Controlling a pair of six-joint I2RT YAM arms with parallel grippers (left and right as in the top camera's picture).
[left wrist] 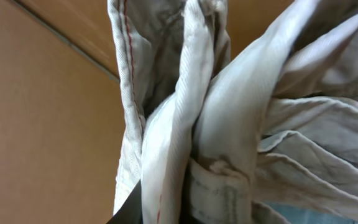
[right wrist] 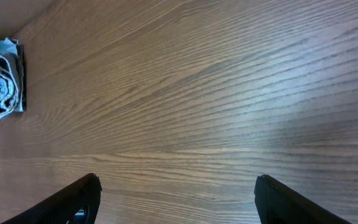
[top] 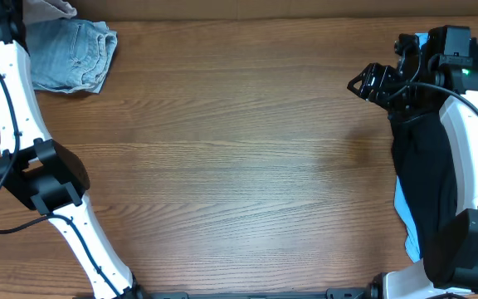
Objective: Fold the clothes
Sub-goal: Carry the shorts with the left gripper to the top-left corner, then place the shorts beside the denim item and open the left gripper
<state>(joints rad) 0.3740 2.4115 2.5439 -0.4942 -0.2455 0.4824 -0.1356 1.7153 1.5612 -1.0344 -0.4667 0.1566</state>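
Pale beige shorts (left wrist: pixel 229 124) fill the left wrist view, bunched and hanging, with a red-stitched seam and a belt loop showing. My left gripper (left wrist: pixel 132 214) is shut on this cloth; only a dark finger edge shows at the bottom. In the overhead view a corner of the beige cloth (top: pixel 52 7) shows at the top left edge. Faded blue denim shorts (top: pixel 71 54) lie folded at the far left; they also show in the right wrist view (right wrist: pixel 2 84). My right gripper (right wrist: pixel 176 193) is open and empty above bare table, at the far right (top: pixel 363 83). A black garment with light-blue panels (top: pixel 421 174) lies under the right arm.
A brown cardboard wall (left wrist: pixel 36 124) stands behind the left gripper along the table's far edge. The wooden table (top: pixel 239 166) spreads between the two arms. The left arm's black joint (top: pixel 40 174) hangs over the left side.
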